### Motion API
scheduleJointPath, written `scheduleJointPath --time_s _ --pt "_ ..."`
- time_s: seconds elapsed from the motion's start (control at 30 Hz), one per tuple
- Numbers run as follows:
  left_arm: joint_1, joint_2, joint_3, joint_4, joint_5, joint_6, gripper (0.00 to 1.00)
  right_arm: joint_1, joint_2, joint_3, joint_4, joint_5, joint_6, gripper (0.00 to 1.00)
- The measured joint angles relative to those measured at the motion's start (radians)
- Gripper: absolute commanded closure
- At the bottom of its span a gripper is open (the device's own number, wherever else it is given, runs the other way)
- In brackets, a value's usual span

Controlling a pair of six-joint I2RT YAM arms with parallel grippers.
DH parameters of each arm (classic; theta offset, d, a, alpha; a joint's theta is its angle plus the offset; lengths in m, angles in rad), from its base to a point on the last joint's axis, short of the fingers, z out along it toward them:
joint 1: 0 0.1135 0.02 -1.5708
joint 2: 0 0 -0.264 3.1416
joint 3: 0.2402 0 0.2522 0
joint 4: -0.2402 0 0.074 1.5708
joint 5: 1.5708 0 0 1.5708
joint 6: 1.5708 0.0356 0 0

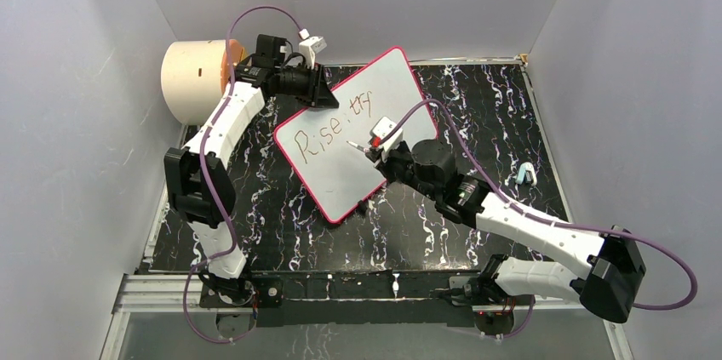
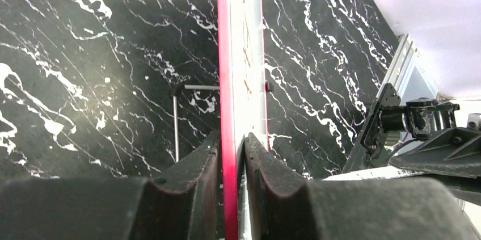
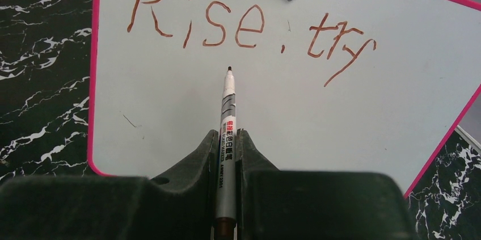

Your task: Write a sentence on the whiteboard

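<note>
Two words (image 3: 249, 29) — "Rise, try" — mark the whiteboard (image 3: 317, 115); right tool (image 3: 227, 135) pinches marker (image 3: 228, 106).

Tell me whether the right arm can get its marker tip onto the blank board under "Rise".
Probably yes. The marker in the right tool points at bare whiteboard just below the sentence, with nothing between tip and surface. The left tool grips the rim, well clear of that spot.

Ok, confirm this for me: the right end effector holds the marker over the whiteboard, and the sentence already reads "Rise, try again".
Not right. The right end effector does hold the marker over the whiteboard, but the sentence reads only "Rise, try"; "again" is not written yet. The right wrist view shows it.
</note>
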Motion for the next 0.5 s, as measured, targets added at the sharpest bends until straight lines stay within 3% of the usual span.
scheduleJointPath --time_s 0.2,0.5 --pt "-0.013 -0.016 -0.017 -0.033 -0.046 0.001 0.71 0.022 -0.022 -0.019 0.013 0.015 -0.006 1.0" --pt "0.026 -0.178 -0.17 -0.024 -0.089 -0.052 0.56 0.051 -0.03 -0.032 0.017 0.028 -0.007 1.0"
